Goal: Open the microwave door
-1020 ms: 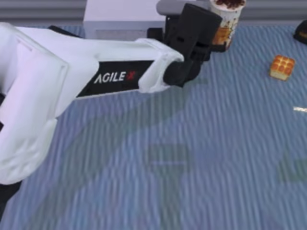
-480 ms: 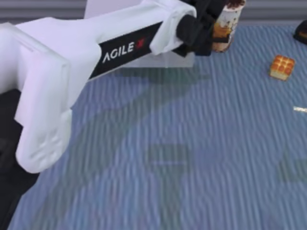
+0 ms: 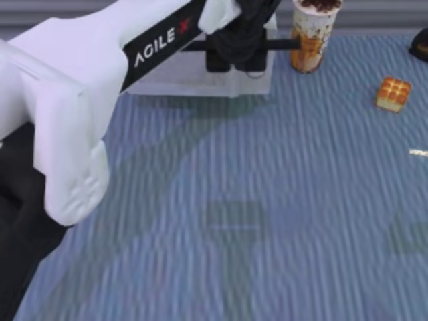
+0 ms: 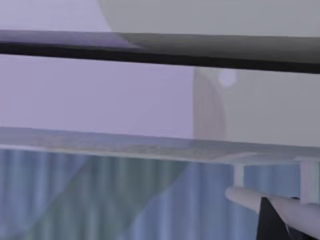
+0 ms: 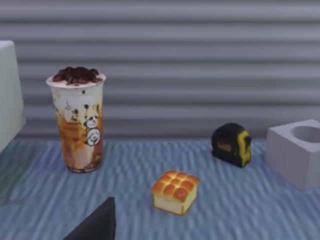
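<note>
One relation matters here: the microwave [image 3: 200,70] sits at the table's far edge, left of centre, and its front with the microwave door [image 3: 221,87] faces toward me in the top view, the door's long axis running left to right. My left gripper [image 3: 241,47] is right over the oven's front right corner, hard against it, so the left arm is far the nearer. I cannot tell how wide its fingers stand or whether they hold anything; the left wrist view shows only the pale door handle below a thin edge, with a dark fingertip at it. I judge the door shut. A drink cup [image 3: 311,33] stands just beside the oven's right; a bread bun [image 3: 392,93] lies farther right. My right arm is parked off to the right.
</note>
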Available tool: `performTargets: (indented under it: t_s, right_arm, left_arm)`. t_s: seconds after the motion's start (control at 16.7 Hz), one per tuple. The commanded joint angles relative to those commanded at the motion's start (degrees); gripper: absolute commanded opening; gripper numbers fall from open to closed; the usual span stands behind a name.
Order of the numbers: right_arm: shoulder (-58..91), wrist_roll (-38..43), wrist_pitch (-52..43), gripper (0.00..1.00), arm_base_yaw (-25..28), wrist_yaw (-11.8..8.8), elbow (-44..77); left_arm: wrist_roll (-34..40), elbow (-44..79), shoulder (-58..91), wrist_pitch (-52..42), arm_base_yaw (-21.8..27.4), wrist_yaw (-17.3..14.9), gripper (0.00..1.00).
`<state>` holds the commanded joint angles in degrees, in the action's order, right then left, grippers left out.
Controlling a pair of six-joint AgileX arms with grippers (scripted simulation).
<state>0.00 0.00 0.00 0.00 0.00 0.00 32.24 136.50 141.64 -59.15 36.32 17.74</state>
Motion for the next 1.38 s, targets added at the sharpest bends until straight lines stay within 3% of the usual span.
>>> performTargets:
  t_s: [1.38]
  right_arm:
    - [0.0,0.0,0.0,1.0,0.0,0.0,0.0]
  left_arm:
    - [0.33,1.05,0.23,-1.26,-0.17,-0.48,0.0]
